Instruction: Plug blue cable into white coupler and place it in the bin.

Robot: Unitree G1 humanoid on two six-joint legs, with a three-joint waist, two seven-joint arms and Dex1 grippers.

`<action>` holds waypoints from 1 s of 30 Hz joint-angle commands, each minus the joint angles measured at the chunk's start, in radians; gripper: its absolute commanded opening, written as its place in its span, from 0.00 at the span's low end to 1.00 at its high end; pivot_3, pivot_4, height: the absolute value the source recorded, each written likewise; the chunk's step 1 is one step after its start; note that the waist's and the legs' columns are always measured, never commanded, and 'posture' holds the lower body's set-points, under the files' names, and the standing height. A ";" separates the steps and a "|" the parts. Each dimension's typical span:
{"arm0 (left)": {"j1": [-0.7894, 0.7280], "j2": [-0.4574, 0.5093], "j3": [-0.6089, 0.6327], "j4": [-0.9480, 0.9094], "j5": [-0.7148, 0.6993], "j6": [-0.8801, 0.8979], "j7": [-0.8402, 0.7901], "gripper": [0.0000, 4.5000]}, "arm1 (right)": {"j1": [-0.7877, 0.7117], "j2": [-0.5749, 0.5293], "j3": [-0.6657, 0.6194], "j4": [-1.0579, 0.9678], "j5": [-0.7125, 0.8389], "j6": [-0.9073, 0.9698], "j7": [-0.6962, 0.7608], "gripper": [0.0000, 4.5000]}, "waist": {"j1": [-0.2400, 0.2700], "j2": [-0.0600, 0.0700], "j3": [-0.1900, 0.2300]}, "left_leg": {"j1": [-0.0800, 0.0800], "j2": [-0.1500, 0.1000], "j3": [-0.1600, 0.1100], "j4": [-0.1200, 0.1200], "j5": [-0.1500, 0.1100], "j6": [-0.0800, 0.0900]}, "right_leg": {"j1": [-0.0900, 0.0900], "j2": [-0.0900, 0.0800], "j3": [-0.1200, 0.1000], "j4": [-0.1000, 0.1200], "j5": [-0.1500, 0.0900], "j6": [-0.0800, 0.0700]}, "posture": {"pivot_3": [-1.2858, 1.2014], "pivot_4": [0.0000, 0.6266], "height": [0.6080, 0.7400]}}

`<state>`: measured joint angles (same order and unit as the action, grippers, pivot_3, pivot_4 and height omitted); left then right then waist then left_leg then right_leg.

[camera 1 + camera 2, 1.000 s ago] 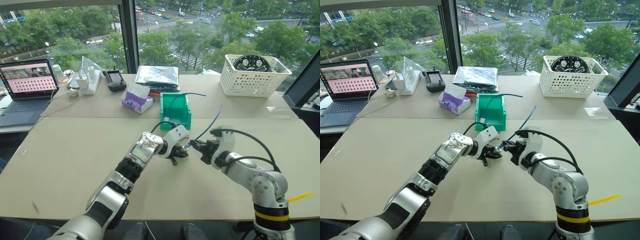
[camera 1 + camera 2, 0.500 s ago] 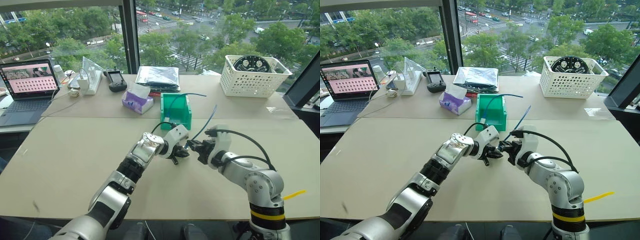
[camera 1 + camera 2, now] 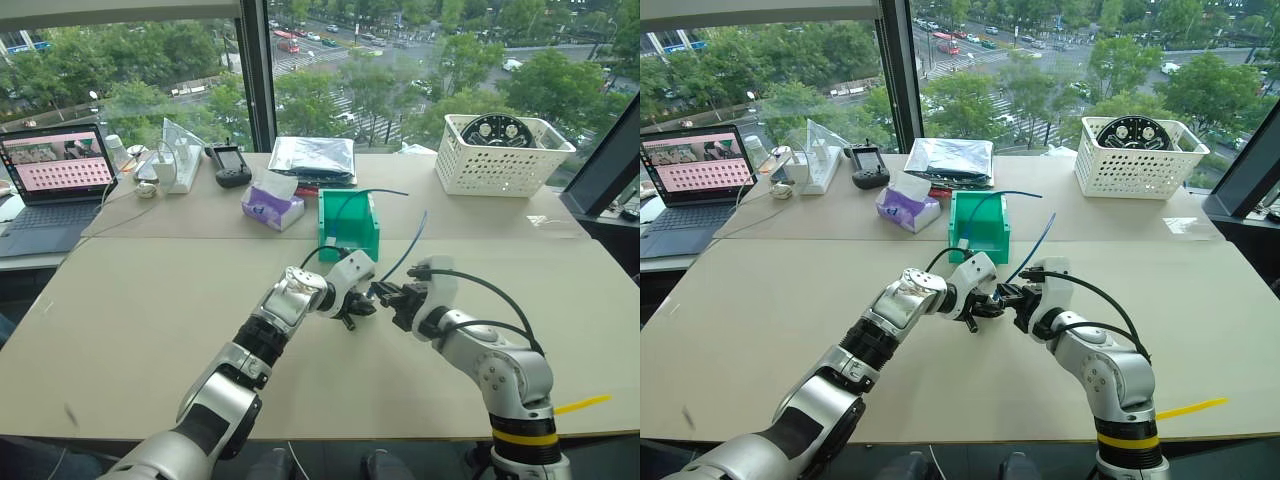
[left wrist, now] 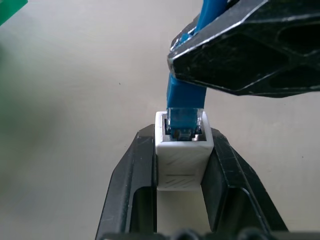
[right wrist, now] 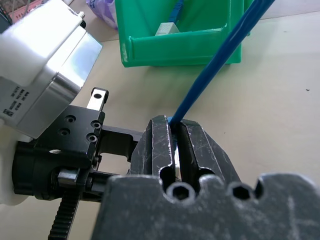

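Plug of the cable (image 4: 186, 107) sits in the coupler (image 4: 183, 160), which our left tool (image 4: 182, 165) clamps; our right tool (image 5: 176, 150) pinches the cable above the tabletop (image 3: 130, 300). We judge seating nearly done; the bin (image 3: 349, 222) awaits.

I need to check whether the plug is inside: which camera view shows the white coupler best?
The left wrist view: the white coupler sits close up between the left gripper jaws, with the blue cable plug entering its socket. In both eye views it is hidden among the grippers.
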<state>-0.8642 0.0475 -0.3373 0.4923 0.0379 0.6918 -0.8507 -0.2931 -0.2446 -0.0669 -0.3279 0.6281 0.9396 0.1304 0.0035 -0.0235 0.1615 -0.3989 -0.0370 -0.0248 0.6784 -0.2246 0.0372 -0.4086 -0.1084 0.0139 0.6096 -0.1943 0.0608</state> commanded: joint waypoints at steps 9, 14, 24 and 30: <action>0.088 0.081 0.000 -0.129 -0.061 -0.032 -0.061 0.99 | -0.035 -0.009 -0.178 -0.044 0.113 0.126 -0.016 0.00 | -0.018 0.000 0.000 | -0.008 0.000 0.000 0.000 0.000 0.000 | -0.011 0.000 0.001 0.002 0.001 -0.001 | 0.52 0.24 0.91; 0.169 0.166 0.026 -0.229 -0.110 -0.056 -0.111 0.99 | -0.139 -0.092 -0.300 -0.065 0.203 0.212 -0.034 0.00 | -0.022 0.002 0.001 | -0.011 0.001 0.002 -0.001 0.000 0.000 | -0.015 0.000 0.003 0.003 0.005 -0.009 | 0.52 0.24 0.91; 0.299 0.228 0.199 -0.403 -0.210 -0.112 -0.009 0.99 | -0.548 -0.211 -0.153 0.252 0.122 0.123 0.151 0.00 | -0.022 0.003 0.003 | -0.012 0.001 0.002 -0.001 0.000 0.000 | -0.015 0.001 0.003 0.002 0.006 -0.010 | 0.52 0.24 0.91; 0.366 0.214 0.270 -0.489 -0.219 -0.100 0.136 1.00 | -0.800 -0.184 0.088 0.805 -0.162 -0.234 0.408 0.33 | -0.022 0.003 0.003 | -0.011 -0.001 0.003 -0.002 0.000 0.000 | -0.015 0.001 0.003 0.002 0.006 -0.010 | 0.52 0.24 0.91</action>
<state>-0.5060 0.2629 -0.0962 0.0687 -0.1608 0.5914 -0.7510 -1.0379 -0.4365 -0.0084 0.3478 0.5403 0.8311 0.4637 -0.0190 -0.0208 0.1649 -0.4103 -0.0378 -0.0225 0.6767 -0.2245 0.0372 -0.4241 -0.1077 0.0165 0.6115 -0.1882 0.0504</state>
